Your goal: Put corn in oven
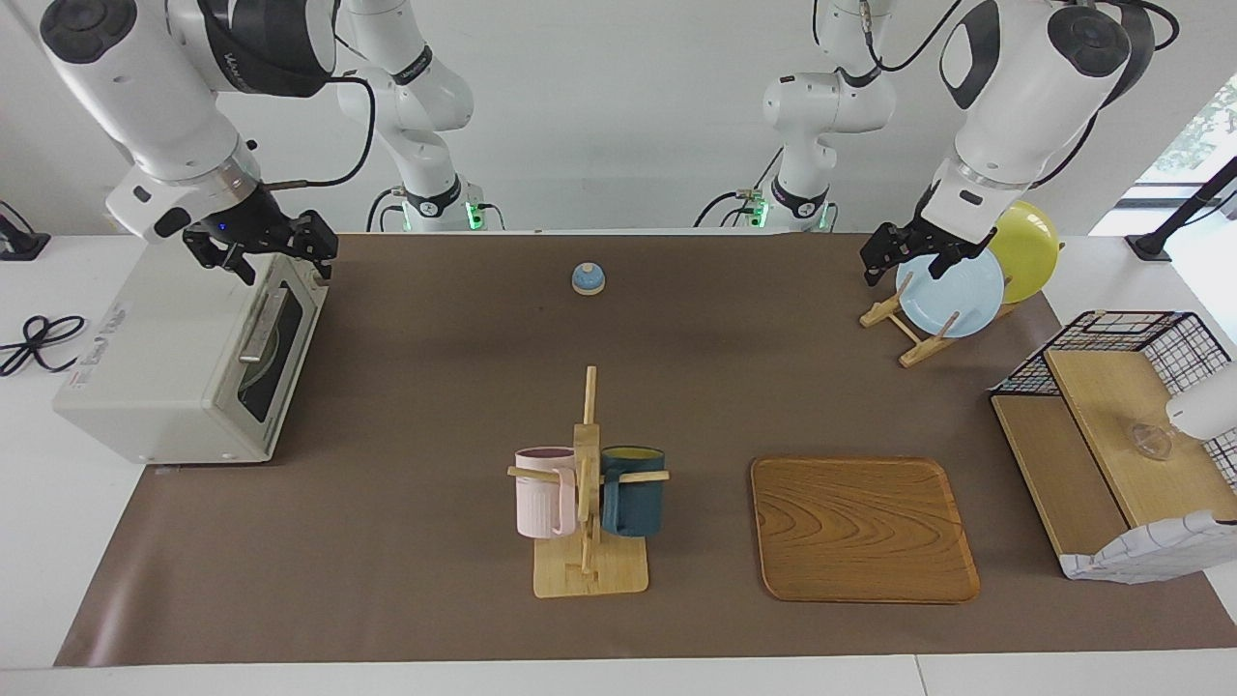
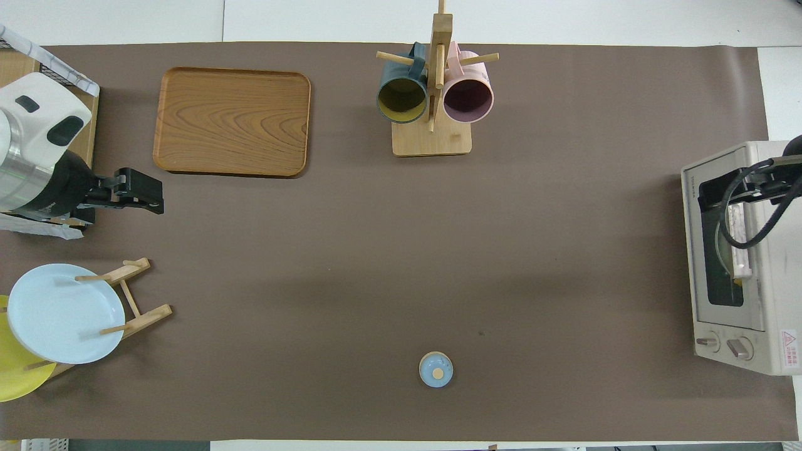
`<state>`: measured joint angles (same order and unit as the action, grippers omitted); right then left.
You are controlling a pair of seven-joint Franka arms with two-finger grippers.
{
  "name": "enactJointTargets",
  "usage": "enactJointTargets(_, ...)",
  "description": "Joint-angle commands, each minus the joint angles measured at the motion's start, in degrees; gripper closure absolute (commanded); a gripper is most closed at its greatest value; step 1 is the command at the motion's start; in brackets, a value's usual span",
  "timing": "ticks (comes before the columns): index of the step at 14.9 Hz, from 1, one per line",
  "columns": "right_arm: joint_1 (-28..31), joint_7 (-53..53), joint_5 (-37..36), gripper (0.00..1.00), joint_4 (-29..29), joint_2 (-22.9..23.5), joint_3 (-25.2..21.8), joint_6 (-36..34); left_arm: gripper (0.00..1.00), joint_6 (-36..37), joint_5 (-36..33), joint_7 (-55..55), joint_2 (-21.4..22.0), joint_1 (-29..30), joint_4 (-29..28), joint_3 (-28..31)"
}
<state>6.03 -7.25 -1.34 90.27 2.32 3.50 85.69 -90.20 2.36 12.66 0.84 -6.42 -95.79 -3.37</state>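
The off-white oven (image 1: 159, 362) stands at the right arm's end of the table, its dark glass door (image 1: 280, 338) closed and the bar handle facing the table's middle. It also shows in the overhead view (image 2: 777, 300). The corn is not plainly in view; only a pale round shape and a small yellow speck show through the glass. My right gripper (image 1: 280, 269) hovers open and empty over the oven's top front edge, just above the door. My left gripper (image 1: 906, 271) waits open and empty in the air by the plate rack.
A plate rack with a light blue plate (image 1: 949, 293) and a yellow plate (image 1: 1029, 246) stands at the left arm's end. A wooden tray (image 1: 863, 528), a mug tree with two mugs (image 1: 587, 493), a small blue bell (image 1: 588, 278) and a wire shelf (image 1: 1111, 425) are on the table.
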Motion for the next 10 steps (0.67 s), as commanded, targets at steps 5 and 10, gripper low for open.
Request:
enactJointTargets(5,-4.35,1.01,0.63,0.00,-0.80,-0.48,-2.61,-0.08,0.00,0.47,-0.95,0.26,0.92,0.36,-0.28,-0.24)
enactJointTargets(10,-7.70,1.53,0.99,0.00,-0.01,-1.09,-6.23,-0.17,0.00,0.47,-0.95,0.26,0.83,0.36,-0.28,-0.24)
